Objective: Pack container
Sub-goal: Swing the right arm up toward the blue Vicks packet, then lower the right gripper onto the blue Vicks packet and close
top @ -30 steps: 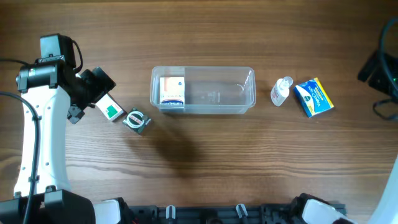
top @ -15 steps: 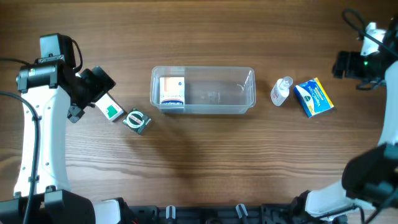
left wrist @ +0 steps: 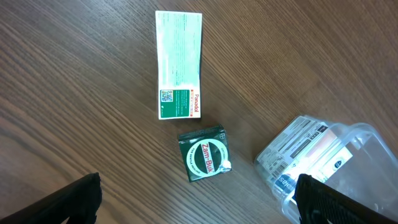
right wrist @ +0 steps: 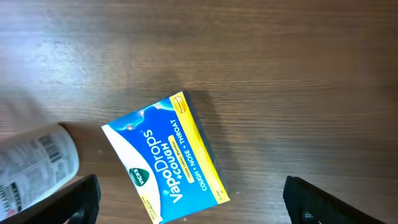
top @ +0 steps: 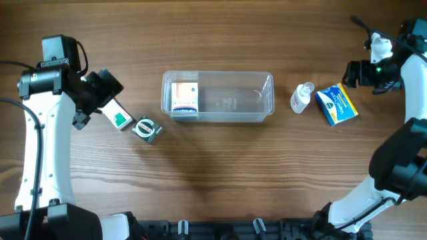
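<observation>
The container (top: 217,97) stands mid-table on brown wood (top: 220,180), one white box (top: 185,98) in its left end. Broad open wood lies on the near side. Left of the container, the left gripper (top: 98,100), jaws wide apart, hovers by a green-white box (left wrist: 178,65) and a small green box (left wrist: 204,154). At the right, the right gripper (top: 365,75), jaws also apart, hangs over a blue box (right wrist: 166,158) beside a small bottle (top: 301,97).
</observation>
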Robot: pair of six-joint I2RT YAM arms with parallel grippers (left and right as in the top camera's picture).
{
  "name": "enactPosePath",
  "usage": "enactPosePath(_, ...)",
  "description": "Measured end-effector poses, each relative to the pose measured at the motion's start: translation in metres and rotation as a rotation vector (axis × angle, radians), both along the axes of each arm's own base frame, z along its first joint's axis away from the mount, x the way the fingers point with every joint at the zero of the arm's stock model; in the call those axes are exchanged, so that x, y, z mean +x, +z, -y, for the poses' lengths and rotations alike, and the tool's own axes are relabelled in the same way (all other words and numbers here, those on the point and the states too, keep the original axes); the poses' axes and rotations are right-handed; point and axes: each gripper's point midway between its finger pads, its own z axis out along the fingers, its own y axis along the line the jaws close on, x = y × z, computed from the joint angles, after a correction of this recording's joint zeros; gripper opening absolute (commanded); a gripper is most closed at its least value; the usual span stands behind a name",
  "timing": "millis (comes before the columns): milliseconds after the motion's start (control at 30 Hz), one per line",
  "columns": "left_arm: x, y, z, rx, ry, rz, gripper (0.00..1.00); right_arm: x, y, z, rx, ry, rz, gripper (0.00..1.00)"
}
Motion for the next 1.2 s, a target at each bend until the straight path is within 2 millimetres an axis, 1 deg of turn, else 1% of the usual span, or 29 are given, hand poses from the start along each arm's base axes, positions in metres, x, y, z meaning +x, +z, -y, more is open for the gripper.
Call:
enactPosePath(133, 0.000, 0.000, 0.000, 0.000, 0.000, 0.000, 1.00, 0.005, -0.006, -0.007, -0.035, 0.028, -0.017, 0.94)
enactPosePath(200, 0.000, 0.000, 0.000, 0.000, 0.000, 0.000, 1.00, 0.009, -0.006, -0.017, -0.053, 0.059, -0.020, 0.95)
enactPosePath(367, 0.000, 0.000, 0.000, 0.000, 0.000, 0.000, 1.00, 0.015, -0.006, -0.035, -0.083, 0.122, -0.020, 0.95)
enactPosePath(500, 0.000, 0.000, 0.000, 0.000, 0.000, 0.000, 1.00, 0.015, -0.007, -0.036, -0.094, 0.151, -0.022, 0.95)
enactPosePath(667, 0.000, 0.000, 0.000, 0.000, 0.000, 0.000, 1.00, 0.015, -0.010, -0.036, -0.106, 0.191, -0.021, 0.99)
enactPosePath(733, 0.000, 0.000, 0.000, 0.000, 0.000, 0.000, 1.00, 0.011, -0.018, -0.036, -0.108, 0.206, -0.035, 0.99)
enactPosePath(933, 0.000, 0.000, 0.000, 0.000, 0.000, 0.000, 1.00, -0.016, -0.052, -0.041, -0.090, 0.226, -0.124, 1.00)
enactPosePath(1067, 0.000, 0.000, 0.000, 0.000, 0.000, 0.000, 1.00, -0.022, -0.069, -0.039, -0.110, 0.230, -0.137, 1.00)
enactPosePath(1200, 0.000, 0.000, 0.000, 0.000, 0.000, 0.000, 1.00, -0.024, -0.080, -0.035, -0.141, 0.239, -0.136, 1.00)
